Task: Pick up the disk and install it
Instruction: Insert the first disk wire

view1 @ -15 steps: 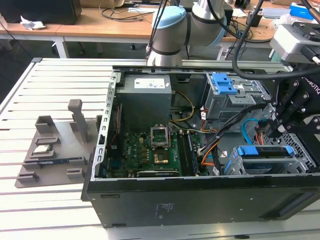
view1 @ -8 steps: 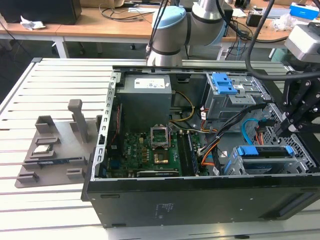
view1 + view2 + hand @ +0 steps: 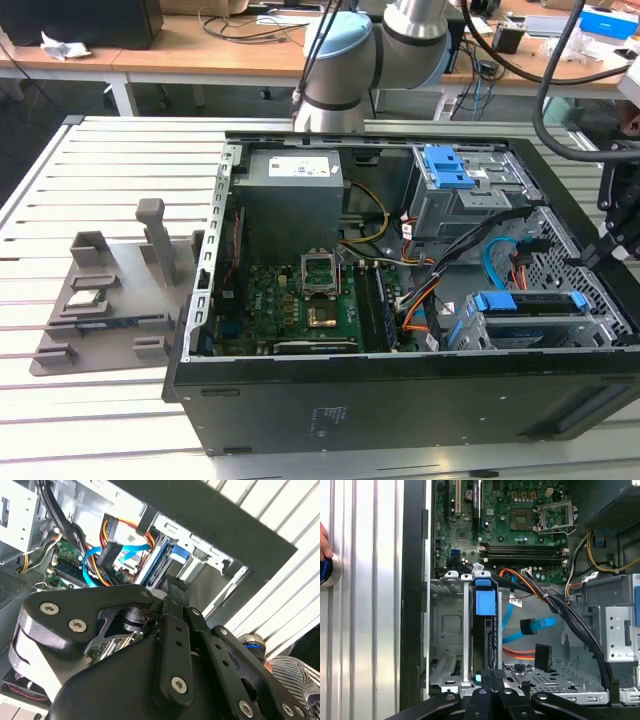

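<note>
Disk seated in the lower cage, gripper at its end

Slatted white table (image 3: pixel 110 180) carries the open computer case (image 3: pixel 400 400), which lies on its side with the interior facing up. The robot arm (image 3: pixel 345 60) rises behind the case. Its far end reaches round to the exterior view's right, where the frame edge cuts it off.

Inside the case, from big to small: the grey power supply (image 3: pixel 290 190), the green motherboard (image 3: pixel 300 300) and an upper drive cage (image 3: pixel 460 190) with a blue tab. The lower drive cage (image 3: pixel 445 630) sits against the case wall. On the table at the exterior view's left stands a grey fixture tray (image 3: pixel 100 290) holding a few small parts.

The disk (image 3: pixel 485 602) stands on edge in a slot of the lower cage, its blue bracket at the near end. The exterior view shows it as a dark strip between blue ends (image 3: pixel 530 300). The gripper (image 3: pixel 492 677) is just at the disk's other end, and its own black linkage (bulky in the second wrist view (image 3: pixel 172 587)) covers the contact. I cannot tell whether it is open, closed or holding anything.

Black, orange and blue cables (image 3: pixel 530 627) cross the bay right beside the disk.

In the first wrist view a person's hand (image 3: pixel 322 542) rests on a silver-and-blue knob (image 3: pixel 327 570) outside the case. The second wrist view adds a striped sleeve (image 3: pixel 295 670) near it
</note>
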Available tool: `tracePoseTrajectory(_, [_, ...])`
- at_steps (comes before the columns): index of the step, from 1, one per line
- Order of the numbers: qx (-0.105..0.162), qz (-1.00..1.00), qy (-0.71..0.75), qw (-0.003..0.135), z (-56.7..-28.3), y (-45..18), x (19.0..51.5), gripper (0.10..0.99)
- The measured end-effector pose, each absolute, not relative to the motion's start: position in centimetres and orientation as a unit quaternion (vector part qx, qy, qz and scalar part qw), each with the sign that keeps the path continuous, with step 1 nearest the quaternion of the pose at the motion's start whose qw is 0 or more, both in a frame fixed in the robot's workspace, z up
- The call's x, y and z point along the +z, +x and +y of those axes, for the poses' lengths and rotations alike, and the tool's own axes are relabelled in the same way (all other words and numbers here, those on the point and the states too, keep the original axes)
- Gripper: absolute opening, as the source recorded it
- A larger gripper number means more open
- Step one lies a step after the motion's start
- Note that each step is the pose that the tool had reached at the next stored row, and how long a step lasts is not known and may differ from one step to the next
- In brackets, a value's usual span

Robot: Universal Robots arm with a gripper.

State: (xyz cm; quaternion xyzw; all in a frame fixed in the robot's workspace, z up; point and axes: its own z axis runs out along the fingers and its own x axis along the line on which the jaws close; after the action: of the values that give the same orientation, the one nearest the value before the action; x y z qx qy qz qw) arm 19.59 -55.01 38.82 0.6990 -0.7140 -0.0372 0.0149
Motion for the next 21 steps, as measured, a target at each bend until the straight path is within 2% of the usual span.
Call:
tracePoseTrajectory(18, [-0.037, -0.714, 0.699, 0.015, -54.1, 22.5, 38.8, 0.106])
tracePoseTrajectory(19, [-0.037, -0.714, 0.699, 0.015, -54.1, 22.5, 38.8, 0.114])
tracePoseTrajectory(20, [-0.037, -0.714, 0.699, 0.015, -54.1, 22.5, 38.8, 0.173])
tracePoseTrajectory(21, [-0.037, -0.714, 0.699, 0.015, -54.1, 22.5, 38.8, 0.173])
